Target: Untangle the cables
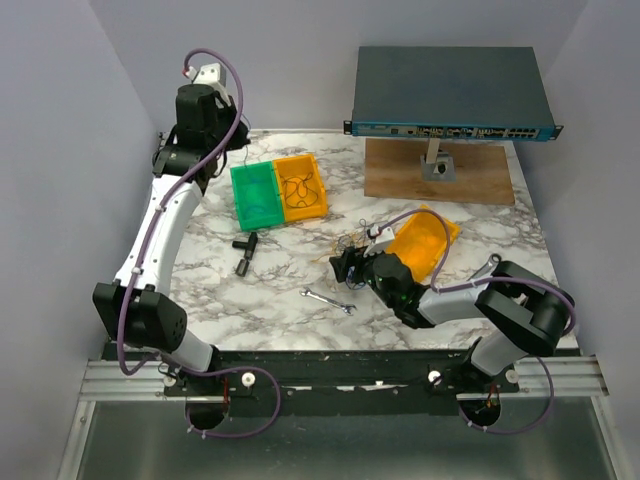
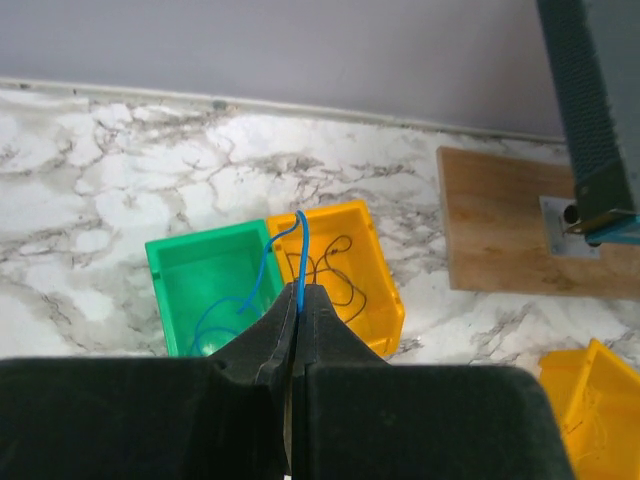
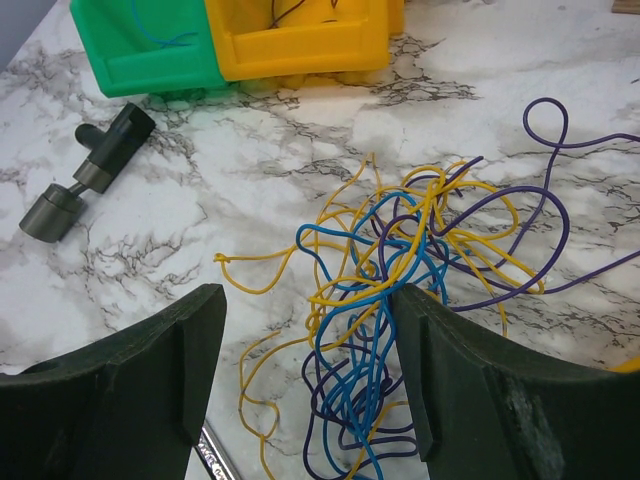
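The right gripper (image 3: pixel 305 340) was farther from the lens, its jaws wide and straddling the tangle of cables (image 3: pixel 400 270). The tangle lay on the marble, well to the right of the green bin (image 1: pixel 255 195). The wires looked light, limp and springy, likely to drag their neighbours along, so a free outer loop seemed the best hold. Above the green bin, the left gripper (image 2: pixel 298 292) pinched a blue cable (image 2: pixel 302 240) that drooped toward it. A wrench (image 1: pixel 328 301) lay nearer the arms than that bin.
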Available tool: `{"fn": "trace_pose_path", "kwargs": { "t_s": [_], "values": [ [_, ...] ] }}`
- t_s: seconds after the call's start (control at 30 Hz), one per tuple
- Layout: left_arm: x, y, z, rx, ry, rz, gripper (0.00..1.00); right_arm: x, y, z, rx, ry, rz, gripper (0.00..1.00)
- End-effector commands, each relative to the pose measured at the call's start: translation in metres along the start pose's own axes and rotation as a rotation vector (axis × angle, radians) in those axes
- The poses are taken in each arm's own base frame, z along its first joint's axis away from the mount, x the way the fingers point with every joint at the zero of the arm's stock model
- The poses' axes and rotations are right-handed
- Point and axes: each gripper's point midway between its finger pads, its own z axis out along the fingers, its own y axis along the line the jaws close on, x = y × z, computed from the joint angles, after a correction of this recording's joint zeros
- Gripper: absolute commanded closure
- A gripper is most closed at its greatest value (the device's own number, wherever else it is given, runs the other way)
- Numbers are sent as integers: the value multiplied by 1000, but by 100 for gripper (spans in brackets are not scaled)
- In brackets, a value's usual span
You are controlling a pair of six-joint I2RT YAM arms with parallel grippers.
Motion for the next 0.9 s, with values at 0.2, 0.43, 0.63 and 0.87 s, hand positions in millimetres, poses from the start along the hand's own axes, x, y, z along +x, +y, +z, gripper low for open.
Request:
{"fn": "trace_pose_path", "kwargs": {
  "t_s": [0.2, 0.43, 0.63, 0.87],
  "values": [
    [78, 41, 61, -140, 175, 1, 100, -9, 1, -4, -8, -37, 0, 26],
    [128, 67, 87, -272, 306, 113, 100, -11, 0, -7, -6, -45, 3, 26],
    [176, 73, 105, -291, 551, 180, 100, -10, 1, -6, -9, -42, 7, 26],
    [208, 71, 111, -276, 724, 142, 78, -11, 1, -7, -9, -44, 12, 26]
  ]
}}
